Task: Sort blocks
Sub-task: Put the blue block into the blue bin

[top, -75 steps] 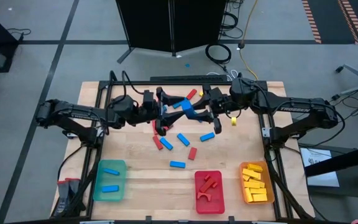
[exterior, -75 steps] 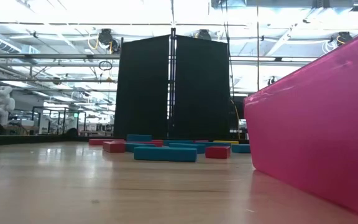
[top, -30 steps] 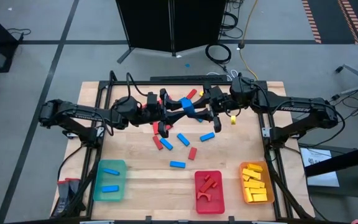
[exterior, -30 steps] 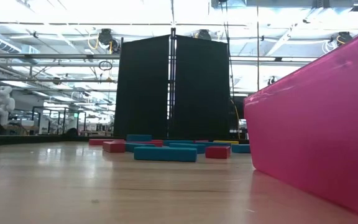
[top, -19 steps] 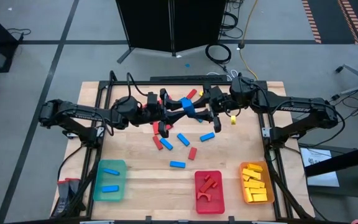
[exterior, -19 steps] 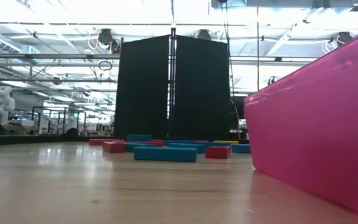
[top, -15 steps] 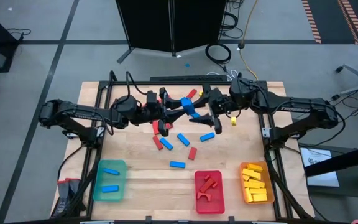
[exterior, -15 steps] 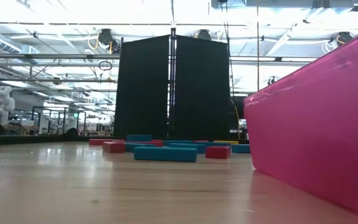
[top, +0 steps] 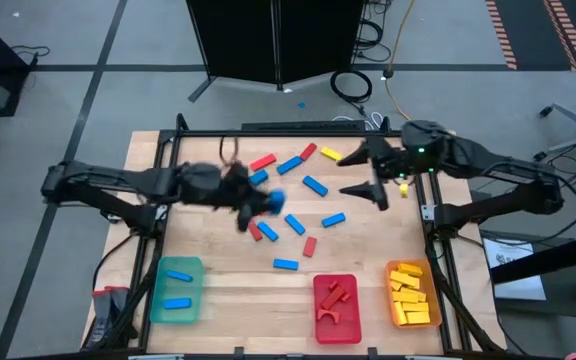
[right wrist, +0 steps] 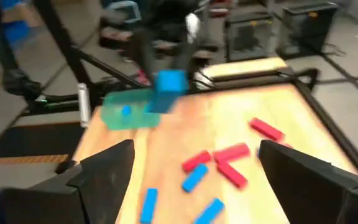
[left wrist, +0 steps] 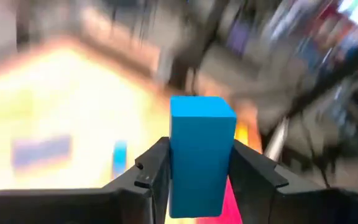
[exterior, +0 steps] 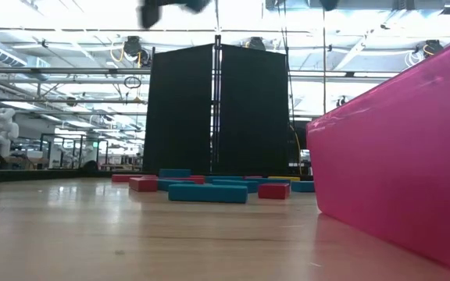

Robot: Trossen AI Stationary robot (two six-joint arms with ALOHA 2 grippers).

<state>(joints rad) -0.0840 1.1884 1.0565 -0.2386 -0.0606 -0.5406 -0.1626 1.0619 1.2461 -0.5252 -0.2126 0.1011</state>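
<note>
Fingers of the left gripper (left wrist: 199,171) pinch a rigid, light-looking blue block (left wrist: 200,149) by its smooth flat sides; the right gripper (top: 371,178) gapes empty.

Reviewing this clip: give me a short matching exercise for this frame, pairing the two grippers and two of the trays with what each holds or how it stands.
Column 1
1. left gripper
2. right gripper
3. green tray
4. orange tray

Column 2
A. holds yellow blocks
B. fingers spread, nothing between them
C. shut on a blue block
D. holds two blue blocks

Pairs: 1-C, 2-B, 3-D, 4-A
</note>
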